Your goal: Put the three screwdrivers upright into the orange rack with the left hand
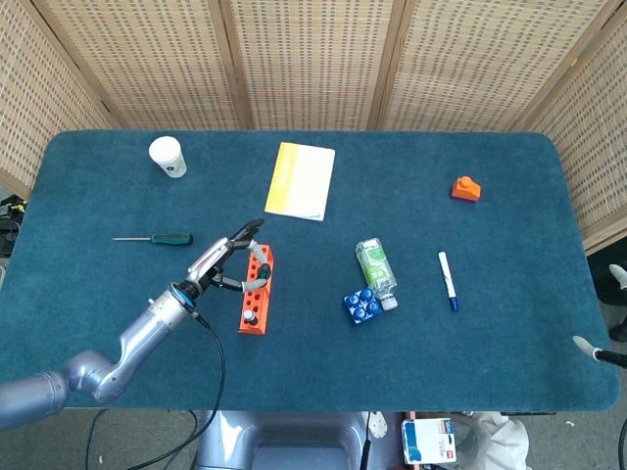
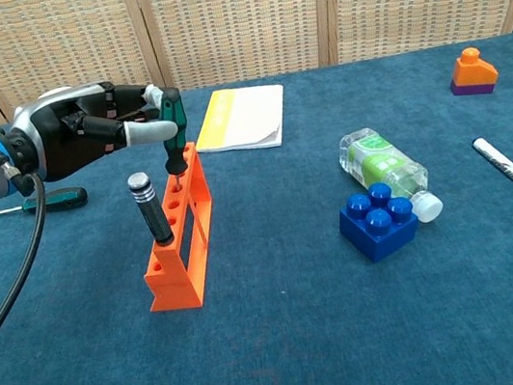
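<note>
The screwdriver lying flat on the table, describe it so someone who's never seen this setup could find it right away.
Start at the orange rack on the left half of the blue table, then look further left and a little toward the back. The loose screwdriver lies flat on the cloth there, alone. Unlike the black-handled one standing in the rack and the green one in the left hand, nothing holds it.
</note>
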{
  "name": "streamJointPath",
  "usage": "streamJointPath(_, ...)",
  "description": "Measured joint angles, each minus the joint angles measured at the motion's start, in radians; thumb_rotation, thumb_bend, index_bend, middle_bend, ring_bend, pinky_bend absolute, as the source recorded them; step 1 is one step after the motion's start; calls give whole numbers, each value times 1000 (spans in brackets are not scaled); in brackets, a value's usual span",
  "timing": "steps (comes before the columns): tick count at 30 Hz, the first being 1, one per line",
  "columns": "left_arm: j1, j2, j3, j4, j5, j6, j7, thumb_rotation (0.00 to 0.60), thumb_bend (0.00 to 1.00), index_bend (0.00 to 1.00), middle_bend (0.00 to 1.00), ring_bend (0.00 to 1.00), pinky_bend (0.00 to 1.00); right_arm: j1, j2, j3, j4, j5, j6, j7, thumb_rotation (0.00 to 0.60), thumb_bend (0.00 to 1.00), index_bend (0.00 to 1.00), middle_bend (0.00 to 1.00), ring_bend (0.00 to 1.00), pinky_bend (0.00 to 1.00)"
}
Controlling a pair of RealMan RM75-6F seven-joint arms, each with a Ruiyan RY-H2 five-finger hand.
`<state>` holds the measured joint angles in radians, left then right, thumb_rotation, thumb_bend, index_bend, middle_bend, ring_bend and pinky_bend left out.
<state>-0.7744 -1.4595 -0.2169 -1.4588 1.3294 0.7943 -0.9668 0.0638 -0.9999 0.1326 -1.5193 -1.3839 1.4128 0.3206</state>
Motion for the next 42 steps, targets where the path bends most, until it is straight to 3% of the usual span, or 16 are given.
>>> streamJointPath(25, 8, -35, 3, 33, -11, -26, 41, 600, 412, 663, 0, 0, 0, 0, 1, 0, -5, -1, 1, -4, 600, 0, 0, 0, 0, 0)
streamJointPath(36, 11, -25, 8, 30, 8, -35, 29, 600, 437, 520, 0, 0, 0, -1, 2, 0, -9, -3, 4, -6, 600, 0, 0, 0, 0, 0)
streamJointPath(42, 16, -22, 10, 32, 15, -31, 19, 600, 445, 497, 0, 0, 0, -2, 3, -1, -10, -5, 6, -5, 600, 0, 0, 0, 0, 0)
